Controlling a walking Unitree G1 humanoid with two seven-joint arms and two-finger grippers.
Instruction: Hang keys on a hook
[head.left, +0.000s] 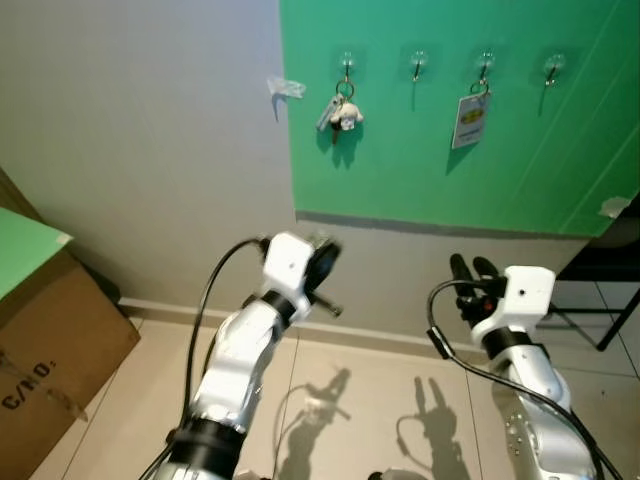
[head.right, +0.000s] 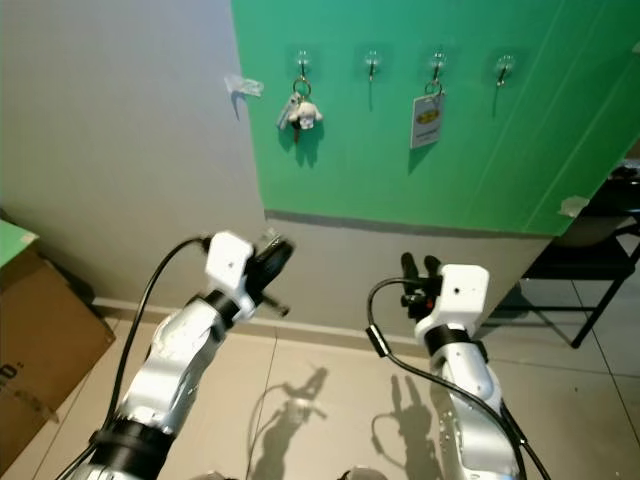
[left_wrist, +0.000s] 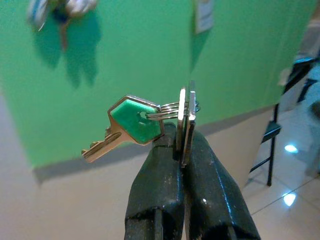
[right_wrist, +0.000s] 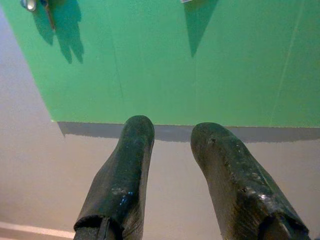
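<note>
Keys (left_wrist: 150, 122) pinched at the fingertips of the closed left end effector (left_wrist: 182, 150), green-headed key dangling sideways.

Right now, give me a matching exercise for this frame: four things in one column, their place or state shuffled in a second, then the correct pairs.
Things
1. green-headed keys
2. key bunch with charm
3. white tag
4. right claw

Places or states
A. hangs on the third hook from the left
B. open, holding nothing
C. pinched in the left claw, below the hooks
D. hangs on the leftmost hook

Pairs: 1-C, 2-D, 3-A, 4-B
</note>
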